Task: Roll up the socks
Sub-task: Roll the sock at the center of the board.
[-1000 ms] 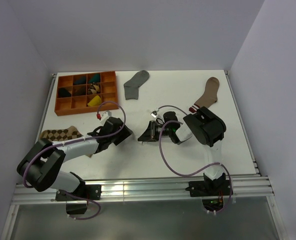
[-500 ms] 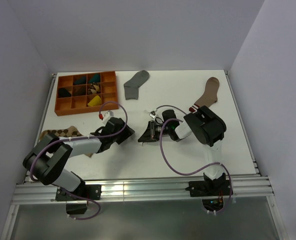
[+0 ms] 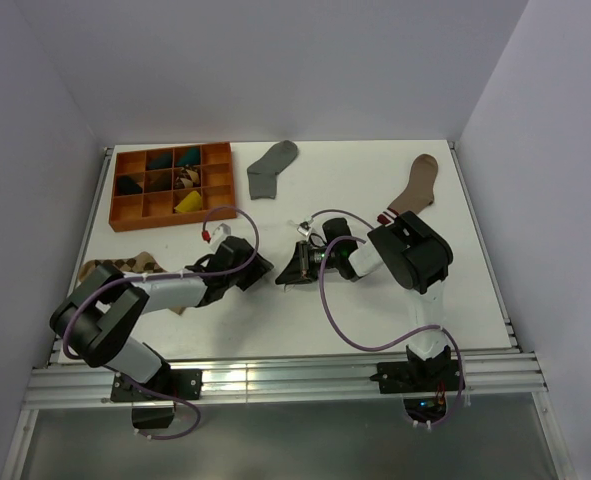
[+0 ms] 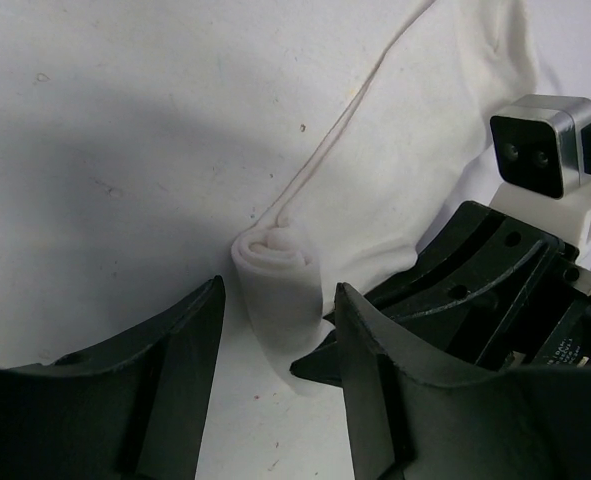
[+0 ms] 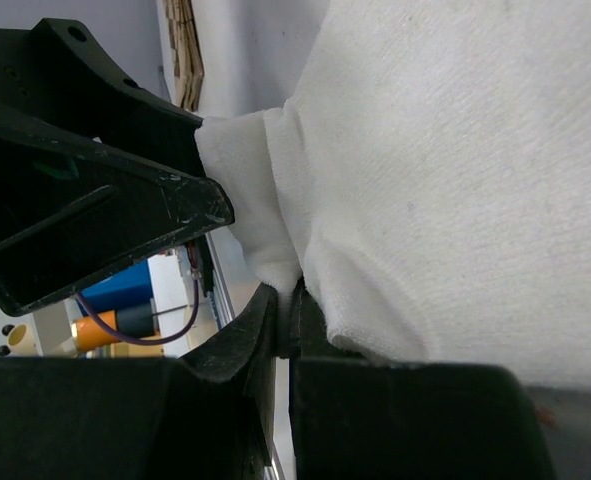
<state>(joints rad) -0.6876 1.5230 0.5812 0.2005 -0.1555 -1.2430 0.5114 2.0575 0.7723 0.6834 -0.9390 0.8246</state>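
A white sock [image 4: 395,170] lies flat on the white table, its near end wound into a small roll [image 4: 275,265]. My left gripper [image 4: 278,290] is open, one finger on each side of the roll with narrow gaps. In the top view it [image 3: 263,268] sits nose to nose with my right gripper [image 3: 287,272]. The right gripper [image 5: 290,310] is shut on the sock's rolled edge, and its fingertips [image 4: 320,365] show beside the roll in the left wrist view. A grey sock [image 3: 272,167] lies flat at the back centre.
An orange divided tray [image 3: 135,212] at the back left holds dark, teal and yellow bundles. A tan diamond-patterned sock [image 3: 115,268] lies under the left arm. A brown sock with a striped cuff [image 3: 415,187] lies at the back right.
The left arm has reached to the right until its gripper meets the right one, and its jaws have narrowed around the roll. The right gripper has stayed shut in place.
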